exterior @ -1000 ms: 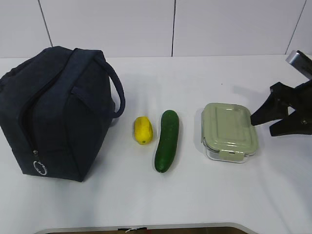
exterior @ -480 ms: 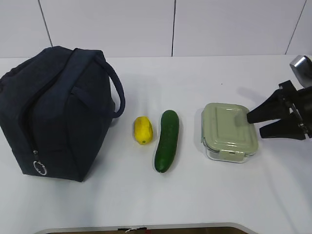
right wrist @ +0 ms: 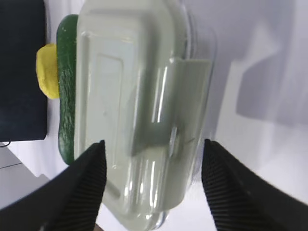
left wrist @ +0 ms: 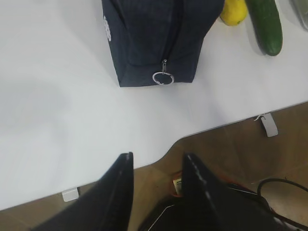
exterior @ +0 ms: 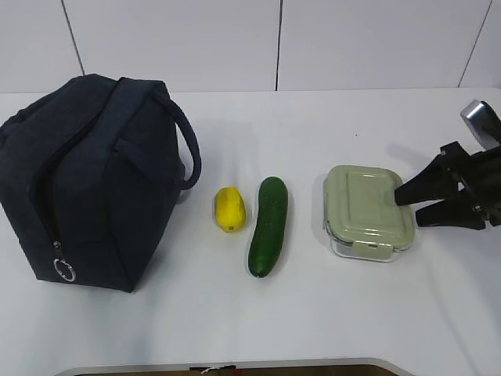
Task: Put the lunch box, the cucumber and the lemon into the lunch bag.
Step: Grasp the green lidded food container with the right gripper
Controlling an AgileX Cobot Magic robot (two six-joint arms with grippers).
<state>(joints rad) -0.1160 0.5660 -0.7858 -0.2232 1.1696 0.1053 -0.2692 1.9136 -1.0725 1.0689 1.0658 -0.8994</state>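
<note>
At the far left of the white table (exterior: pixel 352 313) stands the lunch bag (exterior: pixel 90 180), upright, zipper run down its near end with the silver ring pull (exterior: pixel 64 270) hanging at the bottom. The zipper appears drawn along its length; I cannot tell whether the top is open. My left gripper (left wrist: pixel 156 166) sits off the near table edge, jaws set a moderate way apart with nothing between them, well clear of the bag (its ring pull is seen from that wrist too, straight ahead of the fingers).

Right of the bag, apart from it, lies the lemon (exterior: pixel 229 209) on the bare table. Just beside it, not touching, lies the cucumber (exterior: pixel 268 226), its long axis running away from the near edge.

Further right, near but separate, the lunch box (exterior: pixel 368 211) sits flat with its sage-green lid on. My right gripper (exterior: pixel 405 204) is at the box's right end, jaws spread wide and empty. In the exterior view the fingertips reach the box's right edge; contact cannot be confirmed. In the right wrist view the two fingers (right wrist: pixel 82 185) flank the box's short clip side, box directly ahead between them.
</note>
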